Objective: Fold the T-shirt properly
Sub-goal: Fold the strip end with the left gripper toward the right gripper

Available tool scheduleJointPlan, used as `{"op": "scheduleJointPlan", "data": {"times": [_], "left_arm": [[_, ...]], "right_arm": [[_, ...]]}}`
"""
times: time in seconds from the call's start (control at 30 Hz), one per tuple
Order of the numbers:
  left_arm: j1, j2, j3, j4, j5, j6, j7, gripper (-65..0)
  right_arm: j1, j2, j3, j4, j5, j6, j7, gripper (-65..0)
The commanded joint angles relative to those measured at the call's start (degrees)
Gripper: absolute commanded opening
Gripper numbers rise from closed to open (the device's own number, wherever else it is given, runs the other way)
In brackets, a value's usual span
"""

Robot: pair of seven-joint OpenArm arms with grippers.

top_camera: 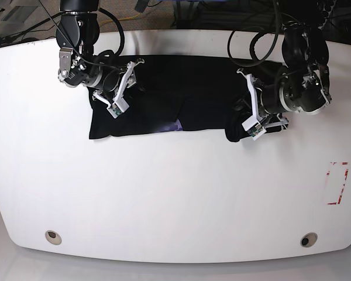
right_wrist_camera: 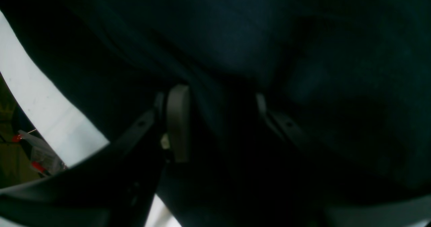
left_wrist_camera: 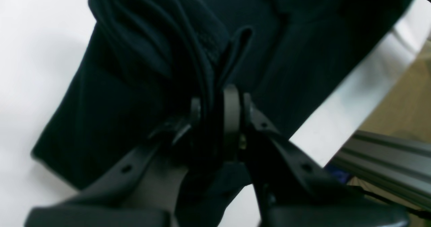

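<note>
With the T-shirt (top_camera: 164, 108) lying as a band on the table (top_camera: 175, 193), left claw (left_wrist_camera: 217, 109) clenched on bunched cloth and right claw (right_wrist_camera: 215, 119) part-spread around a fold, only the left should travel, to the base view's left, and open to let go of the cloth while the right stays still.

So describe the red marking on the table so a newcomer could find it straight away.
Start from the white table and go to its edge on the base view's right, below the left arm. There sits a small red rectangle outline, the only red mark, well away from the black T-shirt.
</note>
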Motion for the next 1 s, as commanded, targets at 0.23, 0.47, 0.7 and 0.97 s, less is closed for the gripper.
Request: {"op": "scheduleJointPlan", "data": {"times": [0.23,0.47,0.7,0.97], "left_arm": [[-3.56,0.81,4.86,0.85,-1.02,-0.08,-1.1,-52.4],[-4.0,0.55,8.73,1.2,-1.38,-0.08,-1.1,-24.2],[-5.41,0.46,15.94,3.48,-1.11,-0.08,-1.1,-22.9],[-6.72,-1.03,13.39,3.31,1.17,-0.08,-1.1,-22.9]], "right_arm": [[0.09,0.3,0.1,0.42,-1.07,-0.32,-1.49,-43.0],[0.09,0.3,0.1,0.42,-1.07,-0.32,-1.49,-42.8],[0.35,0.3,0.1,0.33,-1.07,-0.32,-1.49,-42.8],[0.44,0.3,0.1,0.33,-1.07,-0.32,-1.49,-42.8]]}}
